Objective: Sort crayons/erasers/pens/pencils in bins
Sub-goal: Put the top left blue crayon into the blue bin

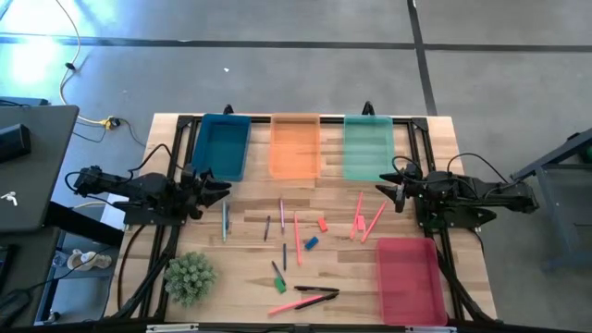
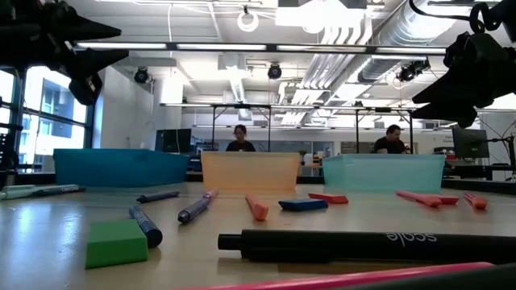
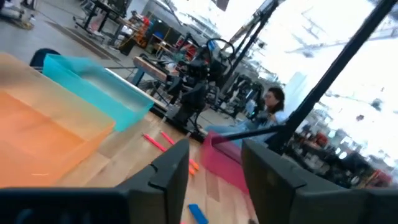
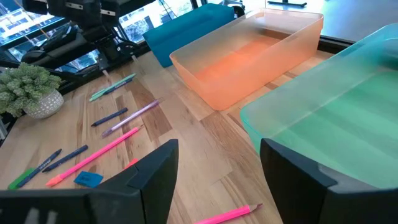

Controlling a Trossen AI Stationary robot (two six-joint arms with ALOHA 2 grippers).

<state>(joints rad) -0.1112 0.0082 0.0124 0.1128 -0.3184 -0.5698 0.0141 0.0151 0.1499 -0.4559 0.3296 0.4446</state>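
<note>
You can read one marking only: on the black pen (image 2: 355, 242) lying nearest the low camera, pale lettering shows upside down and looks like "scale", though you can't be sure of it. Nothing else on the surface carries legible text, labels or numbers.

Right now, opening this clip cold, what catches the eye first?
Three bins line the far edge, blue, orange and green, with a red-pink one alone at the near right. Pens, pink sticks and small erasers lie scattered mid-table between them. A potted plant sits near left.
</note>
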